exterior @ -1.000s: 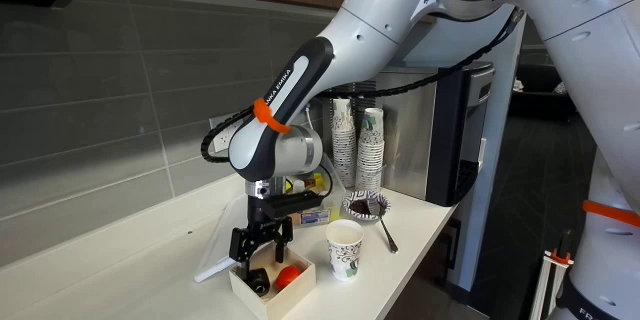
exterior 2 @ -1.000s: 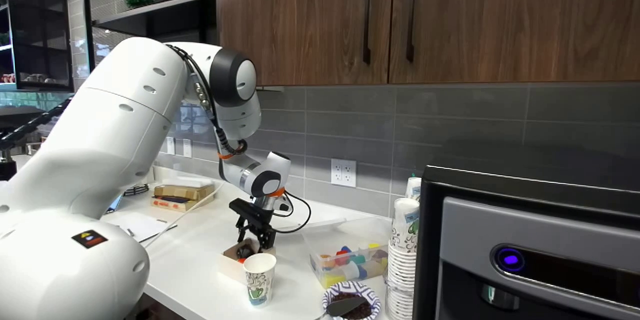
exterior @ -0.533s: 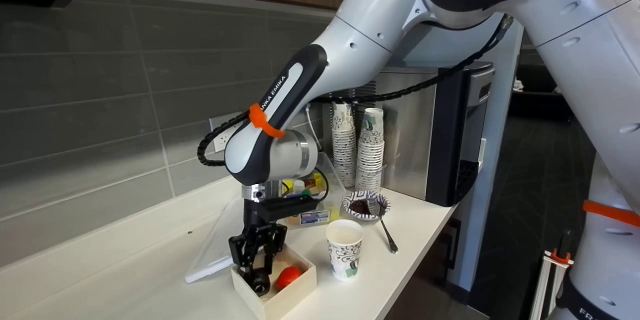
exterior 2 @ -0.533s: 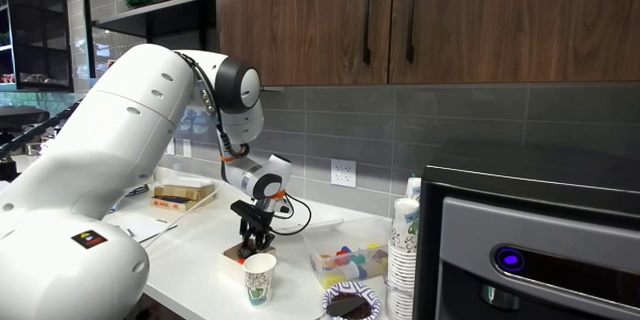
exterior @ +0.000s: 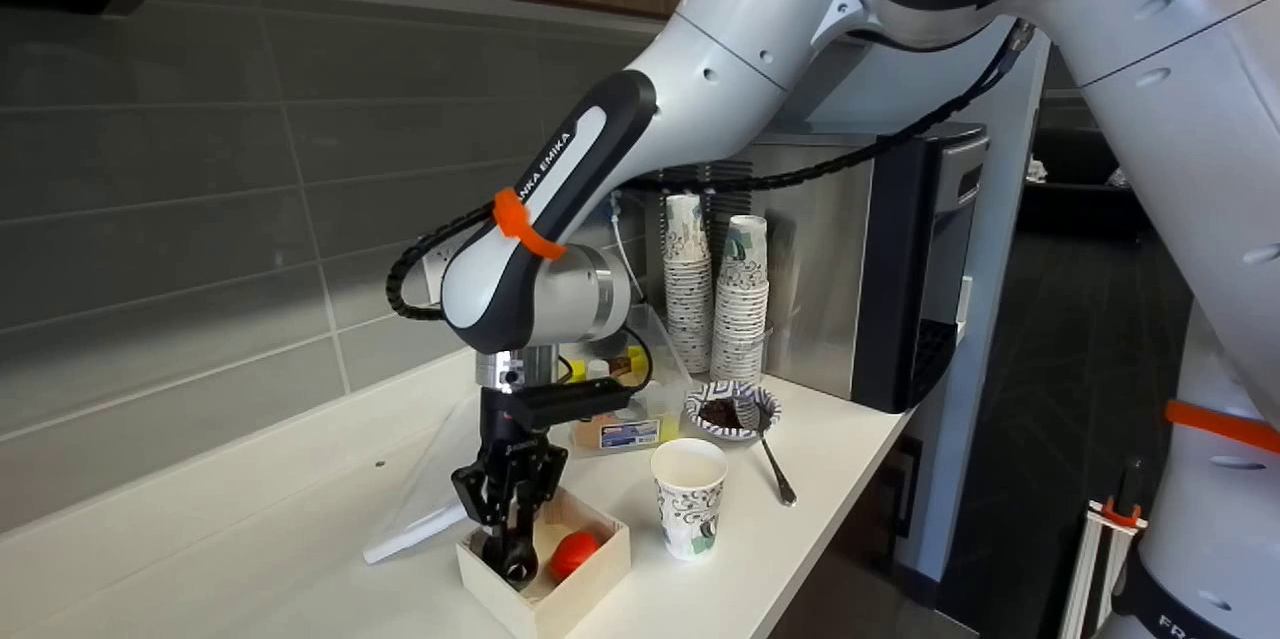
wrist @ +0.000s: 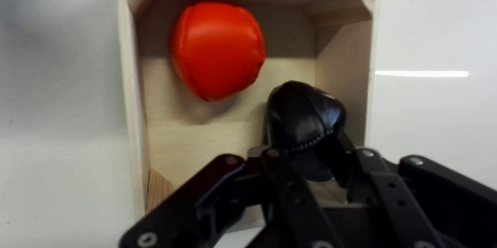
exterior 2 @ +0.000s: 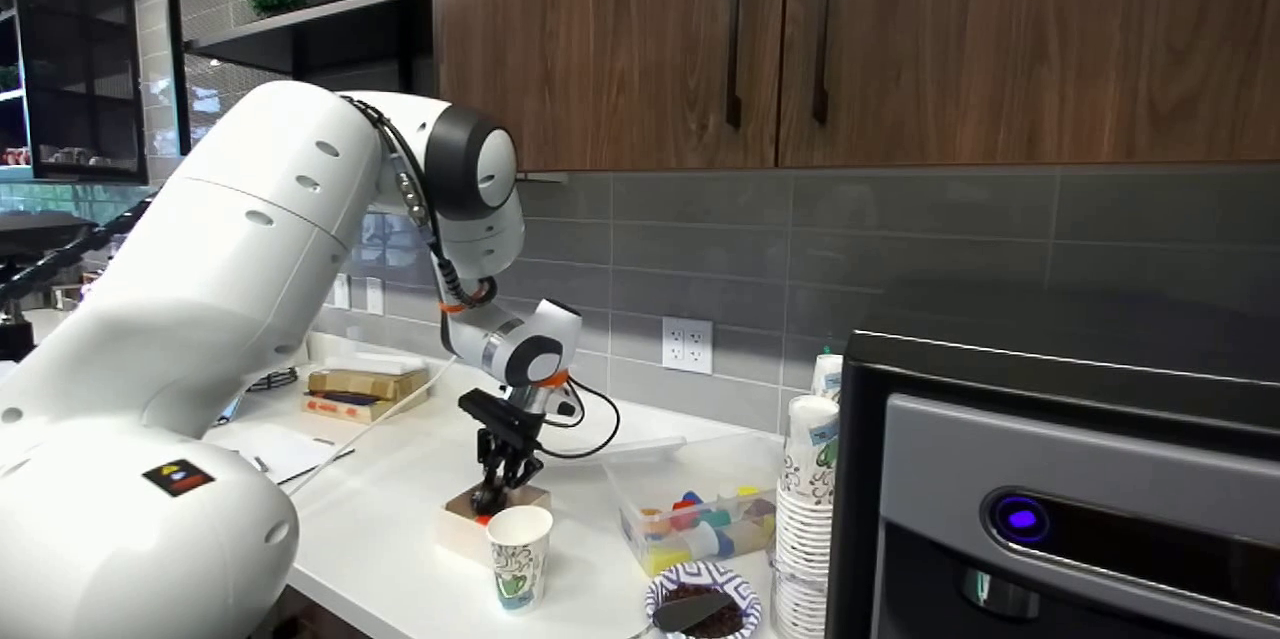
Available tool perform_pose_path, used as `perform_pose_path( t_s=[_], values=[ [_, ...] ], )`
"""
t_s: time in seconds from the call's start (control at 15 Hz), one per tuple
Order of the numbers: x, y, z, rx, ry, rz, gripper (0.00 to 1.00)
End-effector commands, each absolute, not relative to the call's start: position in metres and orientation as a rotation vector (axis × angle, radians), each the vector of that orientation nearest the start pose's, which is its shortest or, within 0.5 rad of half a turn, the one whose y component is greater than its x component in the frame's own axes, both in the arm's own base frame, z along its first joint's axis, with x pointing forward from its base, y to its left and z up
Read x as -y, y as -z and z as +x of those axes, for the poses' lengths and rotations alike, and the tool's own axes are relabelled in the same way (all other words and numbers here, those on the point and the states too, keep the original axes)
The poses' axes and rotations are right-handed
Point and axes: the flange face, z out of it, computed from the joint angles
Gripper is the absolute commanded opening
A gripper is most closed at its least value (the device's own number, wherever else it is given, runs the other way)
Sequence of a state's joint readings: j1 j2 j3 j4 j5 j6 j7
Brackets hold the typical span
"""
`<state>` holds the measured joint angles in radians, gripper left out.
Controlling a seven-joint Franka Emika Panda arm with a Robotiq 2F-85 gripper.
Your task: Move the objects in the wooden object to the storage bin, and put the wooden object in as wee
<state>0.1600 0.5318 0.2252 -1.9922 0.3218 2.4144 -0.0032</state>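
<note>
One gripper (wrist: 308,155) pinches the black ball (wrist: 303,114); a red ball (wrist: 218,50) shares its box (wrist: 198,145); the bin (exterior 2: 695,474) shows in all three views.

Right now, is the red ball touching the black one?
No, the wrist view shows bare floor of the wooden box between the red ball and the black ball.

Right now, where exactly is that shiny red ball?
In the wrist view, the red ball sits in the upper left of the wooden box, with the black ball to its lower right.
</note>
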Motion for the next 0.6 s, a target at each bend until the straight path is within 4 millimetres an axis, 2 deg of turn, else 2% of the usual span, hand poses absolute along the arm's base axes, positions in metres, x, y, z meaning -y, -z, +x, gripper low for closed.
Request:
perform_pose_path(
  t_s=[0.0,0.27,0.4,0.53],
  values=[
    [-0.219,-0.239,0.536,0.087,-0.294,-2.878,0.08],
    [-0.207,-0.288,0.517,-0.138,-0.319,-2.973,0.08],
    [-0.190,-0.316,0.509,-0.288,-0.243,-3.000,0.08],
    [-0.164,-0.341,0.505,-0.411,-0.139,-3.008,0.08]
  ],
)
